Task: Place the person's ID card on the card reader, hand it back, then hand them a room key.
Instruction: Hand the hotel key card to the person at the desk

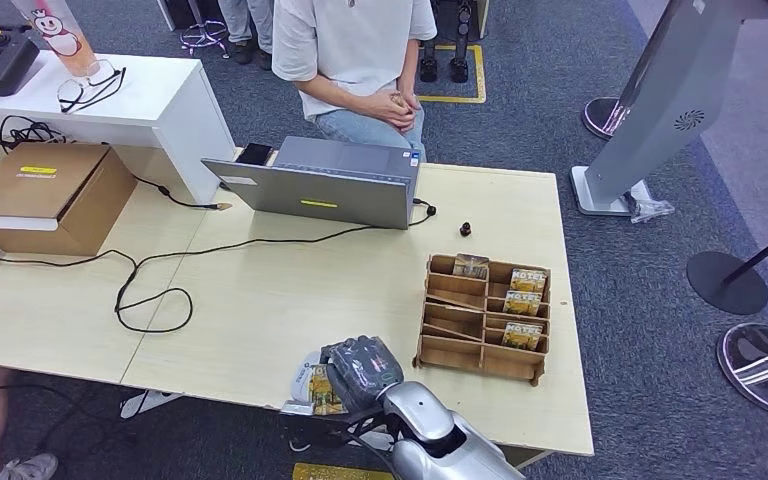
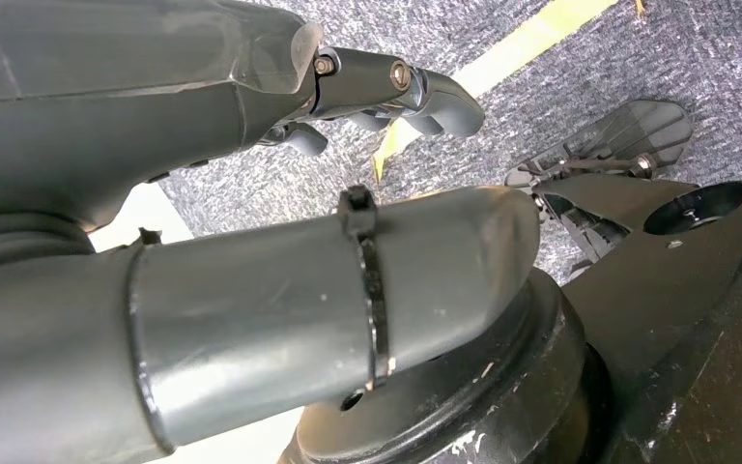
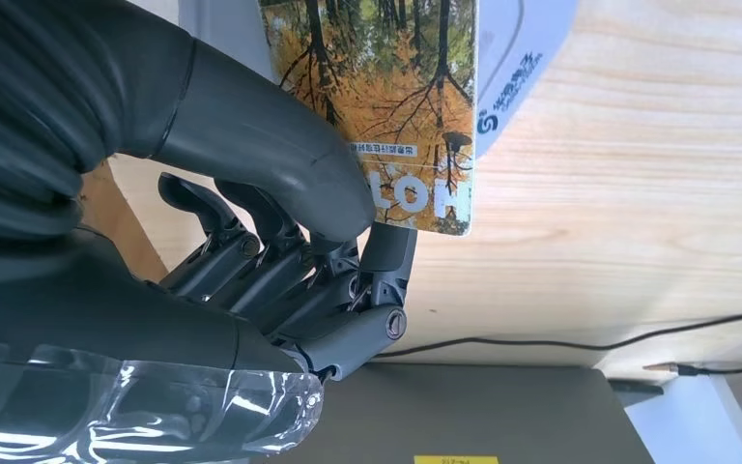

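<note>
My right hand (image 1: 360,372) is at the table's near edge and pinches a card (image 1: 322,390) printed with autumn trees. In the right wrist view the thumb (image 3: 280,155) presses the card (image 3: 386,106) against the fingers below it. The card lies over a white rounded card reader (image 3: 522,68), which peeks out beside the hand (image 1: 298,383); whether they touch I cannot tell. A wooden organizer (image 1: 484,318) to the right holds several similar cards (image 1: 525,282). A person (image 1: 355,50) sits across the table with hands clasped. My left hand (image 2: 377,87) hangs over the carpet, fingers loosely extended, holding nothing.
A grey laptop (image 1: 320,185) stands at the far side of the table (image 1: 290,290), its lid towards me. A black cable (image 1: 150,290) loops across the left half. A cardboard box (image 1: 50,195) sits far left. A small black object (image 1: 466,229) lies behind the organizer.
</note>
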Tool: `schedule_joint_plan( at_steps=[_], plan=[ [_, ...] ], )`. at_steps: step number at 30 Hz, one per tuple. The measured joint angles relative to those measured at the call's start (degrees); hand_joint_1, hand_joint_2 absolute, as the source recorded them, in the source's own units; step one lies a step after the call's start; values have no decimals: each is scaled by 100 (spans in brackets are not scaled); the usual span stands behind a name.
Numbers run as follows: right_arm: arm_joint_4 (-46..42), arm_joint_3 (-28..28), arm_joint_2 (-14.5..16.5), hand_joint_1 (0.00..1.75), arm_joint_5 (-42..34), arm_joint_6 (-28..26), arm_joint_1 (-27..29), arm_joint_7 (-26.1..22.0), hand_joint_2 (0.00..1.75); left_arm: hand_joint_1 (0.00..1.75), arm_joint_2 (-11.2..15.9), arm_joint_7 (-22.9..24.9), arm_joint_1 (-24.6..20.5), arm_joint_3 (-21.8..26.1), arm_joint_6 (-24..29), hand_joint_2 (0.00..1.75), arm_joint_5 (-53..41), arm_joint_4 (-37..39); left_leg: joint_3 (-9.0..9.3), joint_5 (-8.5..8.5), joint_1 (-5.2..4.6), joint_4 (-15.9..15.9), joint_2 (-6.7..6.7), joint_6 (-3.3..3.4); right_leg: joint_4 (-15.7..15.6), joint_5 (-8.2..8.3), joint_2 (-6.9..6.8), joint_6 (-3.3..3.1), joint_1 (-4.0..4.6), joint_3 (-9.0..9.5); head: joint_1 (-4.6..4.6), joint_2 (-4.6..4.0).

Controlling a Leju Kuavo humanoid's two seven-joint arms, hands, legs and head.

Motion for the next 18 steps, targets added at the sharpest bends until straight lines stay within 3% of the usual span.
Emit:
schedule_joint_plan(
  at_steps=[8, 18],
  plan=[
    [-259, -51, -58, 175, -70, -4, 74, -28, 175, 0, 4, -28, 10, -4, 0, 0, 23, 0, 0, 0, 0, 0, 0, 0, 0, 0, 0, 0, 0, 0, 0, 0],
    [-1560, -398, -319, 175, -424, 107, 165, -139, 175, 0, 54, -140, 76, -76, 16, 0, 51, 0, 0, 0, 0, 0, 1, 0, 0, 0, 1, 0, 0, -1, 0, 0]
  ],
)
